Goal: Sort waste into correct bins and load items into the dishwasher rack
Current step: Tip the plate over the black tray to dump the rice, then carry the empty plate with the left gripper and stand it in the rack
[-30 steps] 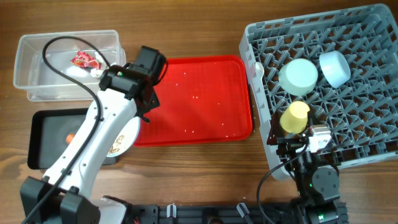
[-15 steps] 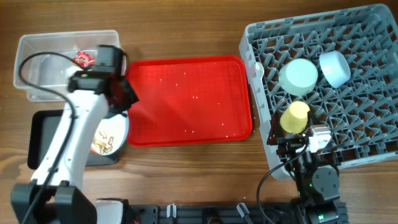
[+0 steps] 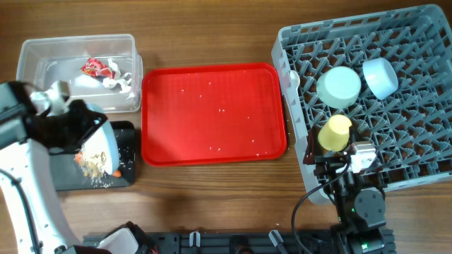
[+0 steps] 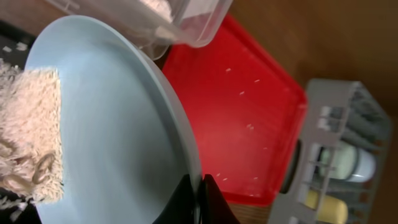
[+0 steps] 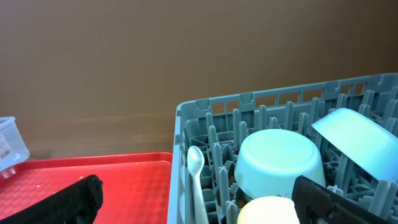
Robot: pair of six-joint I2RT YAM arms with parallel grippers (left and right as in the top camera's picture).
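Tilting steeply over the black tray point(image 3: 125, 140), the plate point(image 4: 112, 137) was held by its rim, pinched between the fingers of the left end effector point(image 4: 200, 196). A clump of beige food scraps point(image 4: 31, 137) was seen clinging to the plate's lower face, with loose bits already lying in the black tray.

Three risks were judged likely. Scraps could be flung past the tray's edge onto the tabletop point(image 3: 212, 197) if the plate were tipped or shaken too sharply. With so thin an edge grip, the plate could be lost from the pinch. The plate could also be knocked against the wall of the clear tub point(image 3: 32, 53), which was seen just beside its upper rim in the left wrist view.

The right end effector point(image 5: 196, 202) was spread wide and empty, at the near edge of the dishwasher rack point(image 3: 424, 141).

By count, two bins were seen, and one red serving tray point(image 3: 212, 106) dotted with small white specks. In the clear tub lay one red-and-white wrapper point(image 3: 97, 68) and one wad of white tissue point(image 3: 120, 79). One orange carrot point(image 3: 115, 171) was partly seen in the black tray. In the rack were one light blue bowl point(image 3: 380, 76), one pale green upturned vessel point(image 3: 339, 86), one yellow cup point(image 3: 335, 132) and one white spoon point(image 5: 196, 165).
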